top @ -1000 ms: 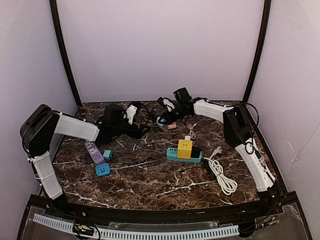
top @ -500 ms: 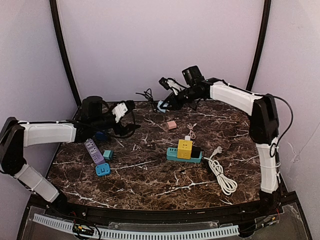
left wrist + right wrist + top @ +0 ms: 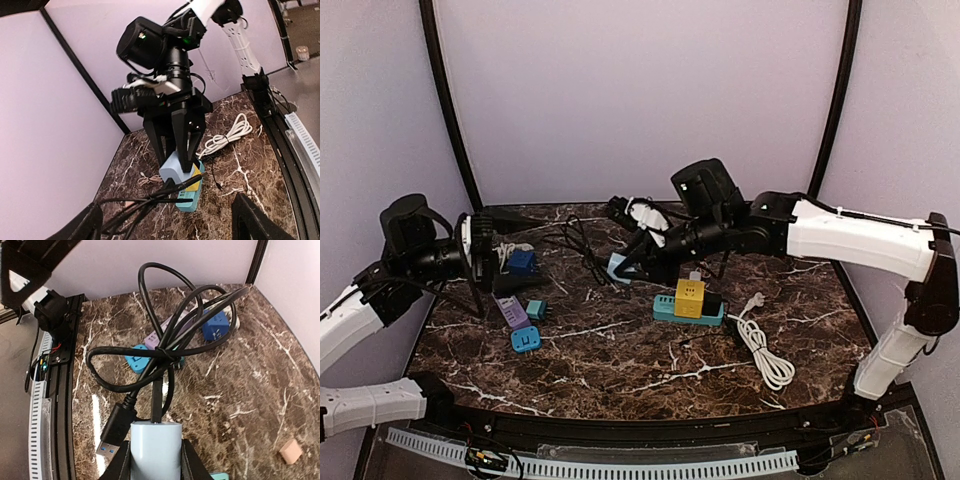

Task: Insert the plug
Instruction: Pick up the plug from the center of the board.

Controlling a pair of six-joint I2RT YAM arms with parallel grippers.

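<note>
The plug [image 3: 618,266] is a pale blue charger block, and my right gripper [image 3: 632,262] is shut on it above the middle of the table. In the right wrist view the plug [image 3: 155,445] sits between the fingers [image 3: 118,464] of the right gripper [image 3: 155,462]. A tied black cable [image 3: 165,347] runs out of its front, with a loose USB end [image 3: 112,432]. The teal power strip [image 3: 670,308] carries a yellow cube [image 3: 689,296] just right of the plug. My left gripper [image 3: 535,248] stands open and empty at the left. In its own wrist view the left gripper [image 3: 170,215] faces the plug [image 3: 175,170].
A purple strip [image 3: 510,305], a small teal adapter [image 3: 535,309], a blue adapter [image 3: 525,339] and a dark blue one [image 3: 522,261] lie at the left. A white coiled cord [image 3: 765,350] lies at the right. A pink block [image 3: 291,451] rests on the marble.
My right arm swung from the back wall down toward the table's middle, carrying the plug and its cable. My left arm drew back to the left, its gripper staying open.
</note>
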